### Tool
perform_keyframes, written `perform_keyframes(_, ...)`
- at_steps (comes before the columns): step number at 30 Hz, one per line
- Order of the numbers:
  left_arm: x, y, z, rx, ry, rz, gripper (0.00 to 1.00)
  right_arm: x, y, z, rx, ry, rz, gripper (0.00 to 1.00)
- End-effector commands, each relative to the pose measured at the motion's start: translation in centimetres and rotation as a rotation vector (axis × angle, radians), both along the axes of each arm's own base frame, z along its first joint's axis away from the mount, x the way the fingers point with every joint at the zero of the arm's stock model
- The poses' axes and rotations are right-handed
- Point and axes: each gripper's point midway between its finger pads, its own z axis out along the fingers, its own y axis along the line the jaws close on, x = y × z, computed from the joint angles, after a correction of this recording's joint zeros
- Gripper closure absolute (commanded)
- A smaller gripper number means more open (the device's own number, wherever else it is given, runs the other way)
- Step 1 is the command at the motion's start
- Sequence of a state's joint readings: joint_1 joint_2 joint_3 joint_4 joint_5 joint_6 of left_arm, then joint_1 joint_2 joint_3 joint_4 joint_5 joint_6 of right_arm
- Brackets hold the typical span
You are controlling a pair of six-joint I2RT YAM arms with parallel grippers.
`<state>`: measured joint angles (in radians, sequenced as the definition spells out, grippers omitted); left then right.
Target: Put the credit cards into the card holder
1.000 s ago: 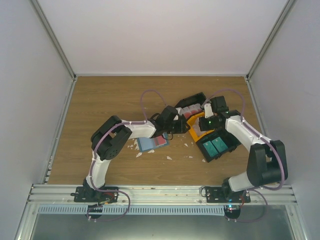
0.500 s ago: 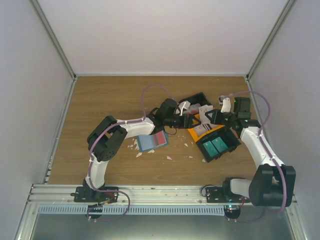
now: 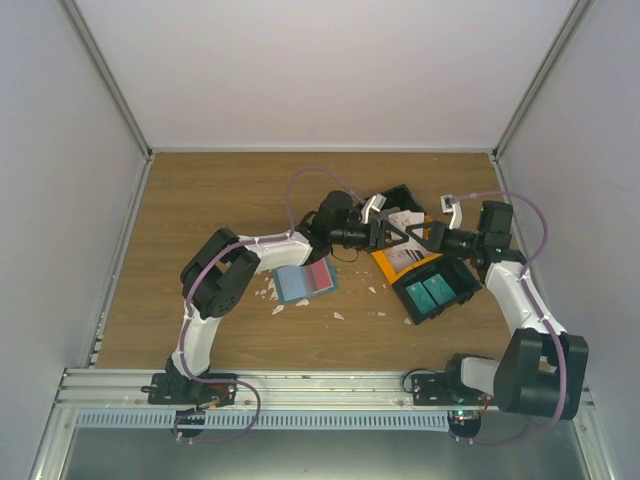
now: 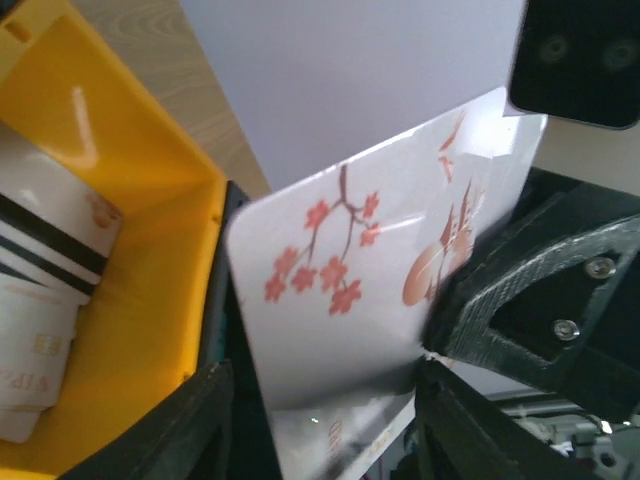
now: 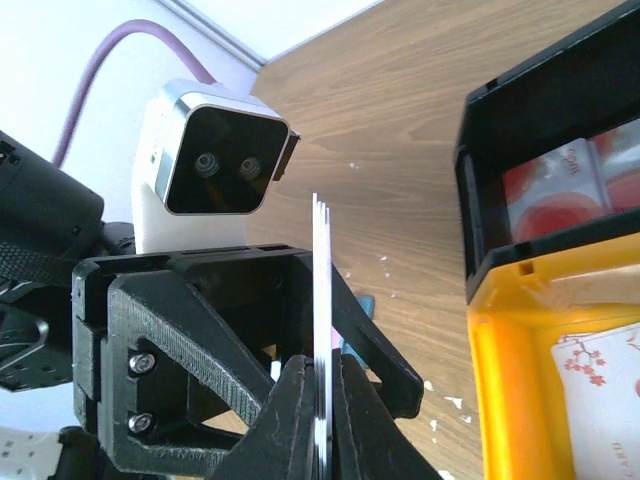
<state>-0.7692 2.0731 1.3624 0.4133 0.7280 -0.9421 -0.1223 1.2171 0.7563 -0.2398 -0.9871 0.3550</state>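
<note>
On the table point(image 3: 200, 220), your two arms reach to the middle right and meet tool to tool above the bins. Your left arm point(image 3: 250, 255) comes in from the left and your right arm point(image 3: 520, 290) from the right.

Three bins stand packed together under the meeting point:
- The black bin point(image 3: 405, 190) is farthest back.
- The orange bin point(image 3: 384, 266) is in front of it.
- The teal bin point(image 3: 437, 290) is nearest, on the right.

The holder point(image 3: 292, 287) lies flat on the table to the left of the bins, just beside your left forearm and well apart from both tools. A red-pink band runs along its right side; whether that is a card cannot be told.

Your right tool point(image 5: 320, 400) is pressed together on the cards point(image 4: 360, 290), a thin stack held upright above the bins. The right wrist view shows the stack edge-on. The top card is white with red blossoms.

Your left tool point(image 3: 390, 232) stands spread. Its fingers point(image 4: 200, 430) sit either side of the lower end of that stack. Whether they touch it cannot be told.

Binned cards point(image 4: 40, 330) lie in the orange bin, white with dark stripes. More red-and-white ones show in the black bin.

White scraps point(image 3: 338, 315) are scattered on the table around the holder.
</note>
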Motion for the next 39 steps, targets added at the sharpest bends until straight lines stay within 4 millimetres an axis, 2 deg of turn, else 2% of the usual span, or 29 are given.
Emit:
perform_keyframes(1,-0.2,0.3,1.1,-0.078,0.043,-0.016,0.52,-1.4,1.4,2.8,0.115,-0.059,0.105,1.00)
perform_keyframes(11,-1.2,1.0,4.3,-0.173,0.068,-0.061,0.97,-1.7,1.8,4.3,0.183,-0.060,0.130,0.99)
perform_keyframes(12,-1.1,1.0,4.4,-0.174,0.063,-0.060,1.00,-1.7,1.8,4.4,0.181,-0.063,0.129,0.98)
perform_keyframes(14,-0.9,1.1,4.5,-0.174,0.061,-0.052,1.00,-1.6,1.6,4.6,0.169,-0.075,0.118,0.89)
perform_keyframes(15,-0.9,1.2,4.6,-0.176,0.060,-0.050,1.00,-1.6,1.6,4.8,0.163,-0.083,0.112,0.79)
perform_keyframes(16,-0.8,1.3,4.6,-0.177,0.059,-0.049,1.00,-1.6,1.4,4.9,0.159,-0.090,0.100,0.73)
perform_keyframes(18,-0.7,1.4,4.5,-0.178,0.063,-0.046,1.00,-1.4,1.2,5.2,0.155,-0.105,0.080,0.66)
perform_keyframes(20,-0.6,1.4,4.5,-0.180,0.067,-0.045,1.00,-1.4,0.9,5.4,0.161,-0.113,0.062,0.64)
perform_keyframes(30,-0.2,2.0,4.6,-0.194,0.079,-0.024,1.00,-0.9,-1.8,5.3,0.155,-0.124,-0.065,0.67)
perform_keyframes(31,-0.3,2.0,4.7,-0.200,0.080,-0.028,1.00,-0.9,-2.1,5.2,0.154,-0.124,-0.072,0.69)
perform_keyframes(32,-0.3,2.0,4.6,-0.203,0.082,-0.030,1.00,-0.9,-2.2,5.0,0.155,-0.122,-0.074,0.75)
perform_keyframes(33,-0.3,2.0,4.8,-0.206,0.079,-0.032,1.00,-1.0,-2.1,4.8,0.161,-0.122,-0.068,0.85)
perform_keyframes(35,-0.3,2.0,4.7,-0.204,0.078,-0.033,1.00,-1.1,-2.0,4.6,0.169,-0.116,-0.060,0.95)
perform_keyframes(37,-0.3,1.9,4.4,-0.200,0.081,-0.034,1.00,-1.1,-2.0,4.6,0.167,-0.123,-0.055,0.99)
perform_keyframes(39,-0.4,1.9,4.2,-0.198,0.083,-0.039,1.00,-1.1,-2.0,4.8,0.159,-0.134,-0.054,1.00)
